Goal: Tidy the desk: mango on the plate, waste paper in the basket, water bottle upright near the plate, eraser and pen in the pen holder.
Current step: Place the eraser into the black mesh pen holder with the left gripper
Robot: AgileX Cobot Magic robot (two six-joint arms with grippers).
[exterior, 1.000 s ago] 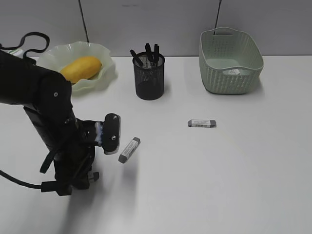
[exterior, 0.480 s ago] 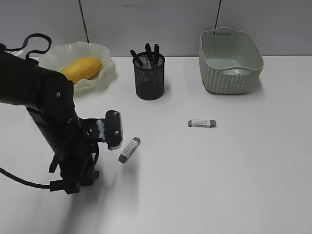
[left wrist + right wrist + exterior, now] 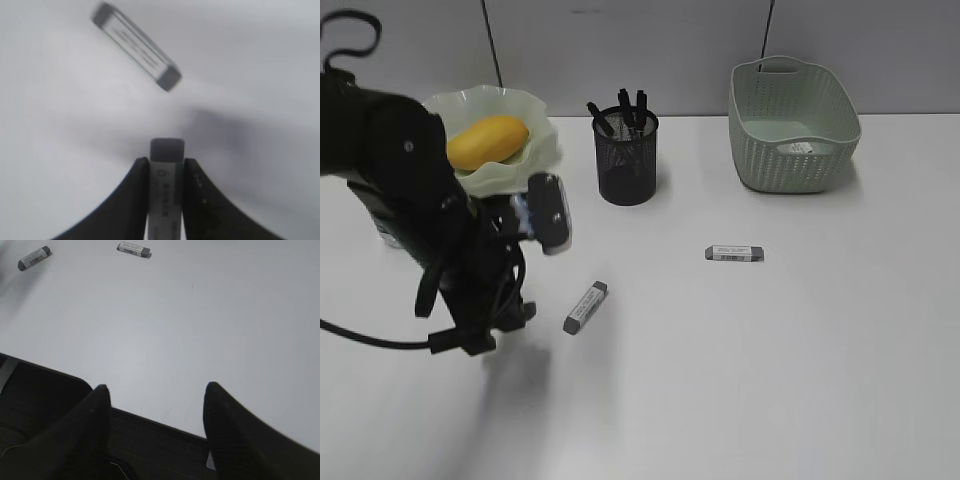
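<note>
Grey-tipped, the eraser (image 3: 166, 172) sits pinched between the left gripper (image 3: 166, 200) fingers, lifted above the desk (image 3: 770, 350). Carry it level to the pen holder (image 3: 626, 157), centre over the rim, then release. Right gripper (image 3: 155, 405) hangs open, empty.

A pale grey partition wall (image 3: 650, 50) stands behind the work surface. 2 dark vertical seams (image 3: 492, 42) divide the wall into 3 panels. Lighting is even and diffuse, and shadows on the surface are soft.
</note>
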